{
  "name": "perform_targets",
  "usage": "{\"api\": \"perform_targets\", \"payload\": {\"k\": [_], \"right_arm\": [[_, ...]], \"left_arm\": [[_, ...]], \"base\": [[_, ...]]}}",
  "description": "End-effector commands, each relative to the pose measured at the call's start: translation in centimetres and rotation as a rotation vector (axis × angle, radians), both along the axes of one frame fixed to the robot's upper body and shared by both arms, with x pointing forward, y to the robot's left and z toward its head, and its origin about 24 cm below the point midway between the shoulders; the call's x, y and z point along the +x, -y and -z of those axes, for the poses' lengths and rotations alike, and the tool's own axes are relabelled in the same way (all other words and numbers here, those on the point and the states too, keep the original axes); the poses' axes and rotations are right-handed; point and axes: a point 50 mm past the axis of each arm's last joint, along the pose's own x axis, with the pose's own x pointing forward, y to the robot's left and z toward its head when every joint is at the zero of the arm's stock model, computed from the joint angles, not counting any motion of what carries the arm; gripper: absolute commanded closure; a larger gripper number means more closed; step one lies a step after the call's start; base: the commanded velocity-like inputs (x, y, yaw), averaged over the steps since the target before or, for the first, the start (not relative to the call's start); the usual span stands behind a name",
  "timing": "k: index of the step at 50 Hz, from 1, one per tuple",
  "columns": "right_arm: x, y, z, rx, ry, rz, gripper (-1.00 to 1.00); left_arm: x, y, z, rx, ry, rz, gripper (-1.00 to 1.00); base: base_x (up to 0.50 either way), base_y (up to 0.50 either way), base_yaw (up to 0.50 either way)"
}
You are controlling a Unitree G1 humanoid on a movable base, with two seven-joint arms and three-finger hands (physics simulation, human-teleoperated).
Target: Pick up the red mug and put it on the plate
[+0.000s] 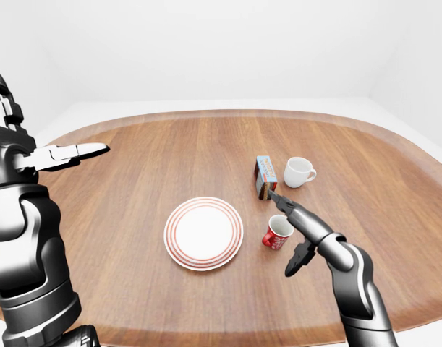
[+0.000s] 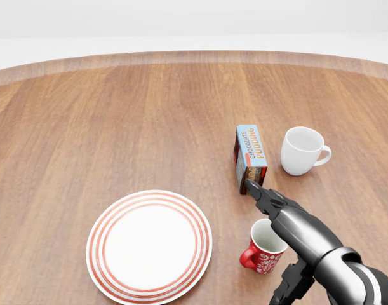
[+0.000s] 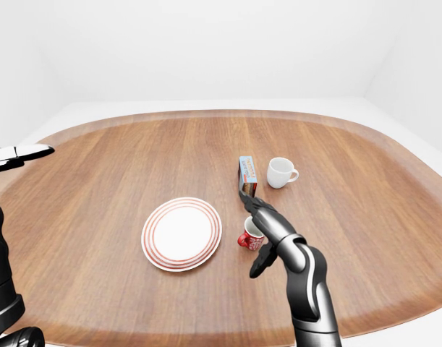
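The red mug [image 2: 260, 258] stands upright on the wooden table [image 2: 117, 127], right of the red-ringed white plate [image 2: 149, 246], which has nothing on it. My right hand [image 1: 285, 236] is open about the mug. Its long fingers [image 2: 289, 219] reach over the far right part of the rim and point toward the pudding box. The thumb [image 2: 290, 283] hangs below and right of the mug. I cannot tell if any finger touches it. My left hand [image 1: 79, 151] is held up open at the left of the left-eye view, far from the mug.
A blue chocolate pudding box [image 2: 250, 157] lies just above the red mug in the head view, close to my fingertips. A white mug [image 2: 301, 151] stands to its right. The table edge curves along the top of the view.
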Motion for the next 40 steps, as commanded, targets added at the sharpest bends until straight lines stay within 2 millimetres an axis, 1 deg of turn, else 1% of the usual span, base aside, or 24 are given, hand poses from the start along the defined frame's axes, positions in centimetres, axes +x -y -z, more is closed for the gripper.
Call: {"api": "perform_targets", "payload": {"k": [1, 12, 16, 29, 31, 40], "right_arm": [[0.8, 0.4, 0.9, -0.012, -0.039, 0.011, -1.00], [1.4, 0.7, 0.8, -0.029, -0.038, 0.017, -1.00], [1.8, 1.0, 1.1, -0.032, -0.047, 0.030, -1.00], [2.8, 1.2, 0.9, -0.050, -0.052, 0.030, -1.00], [3.0, 1.4, 1.3, -0.052, -0.062, 0.037, -1.00], [3.8, 1.4, 1.6, -0.070, -0.071, 0.037, -1.00]], "left_arm": [[0.0, 0.0, 0.2, -0.001, -0.007, 0.000, -1.00], [0.0, 0.0, 0.1, -0.001, -0.004, 0.001, -1.00], [0.0, 0.0, 0.2, 0.000, -0.006, 0.001, -1.00], [-0.1, 0.1, -0.3, 0.002, 0.013, 0.003, -1.00], [-0.1, 0.1, -0.4, 0.002, 0.015, 0.003, -1.00], [0.0, 0.0, -0.3, -0.001, 0.012, 0.003, -1.00]], "base": [[0.00, 0.00, 0.00], [0.00, 0.00, 0.00], [0.00, 0.00, 0.00], [0.00, 0.00, 0.00], [0.00, 0.00, 0.00], [0.00, 0.00, 0.00]]}}
